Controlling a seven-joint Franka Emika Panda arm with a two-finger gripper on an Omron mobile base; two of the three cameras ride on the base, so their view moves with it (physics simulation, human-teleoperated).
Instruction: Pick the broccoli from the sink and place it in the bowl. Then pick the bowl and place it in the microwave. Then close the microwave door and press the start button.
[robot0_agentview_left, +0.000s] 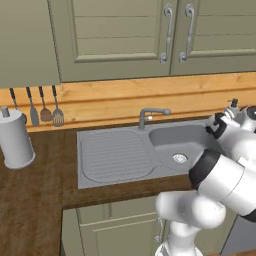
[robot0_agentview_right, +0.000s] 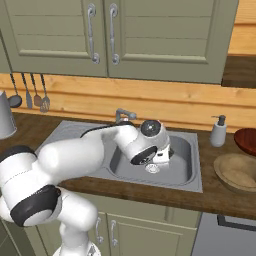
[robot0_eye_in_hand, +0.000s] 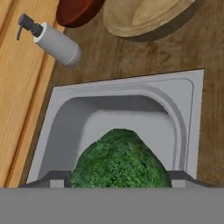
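The bright green broccoli (robot0_eye_in_hand: 120, 159) fills the gap between my fingertips (robot0_eye_in_hand: 54, 178) in the hand view, touching both. My gripper (robot0_eye_in_hand: 119, 180) is shut on it, above the grey steel sink (robot0_eye_in_hand: 192, 113). From the right base view the gripper (robot0_agentview_right: 162, 156) hangs over the basin, above the drain (robot0_agentview_right: 152, 168). The wide brown wooden bowl (robot0_agentview_right: 237, 172) sits on the counter right of the sink and appears in the hand view as the bowl (robot0_eye_in_hand: 144, 17) beyond the sink rim. The microwave is out of view.
A grey soap dispenser (robot0_agentview_right: 218, 131) stands at the sink's back right corner, with a dark red dish (robot0_agentview_right: 246, 140) beside it. The curved faucet (robot0_agentview_left: 150, 116) rises behind the basin. A ribbed drainboard (robot0_agentview_left: 115, 155), hanging utensils (robot0_agentview_left: 45, 110) and a paper towel roll (robot0_agentview_left: 15, 140) lie to the left.
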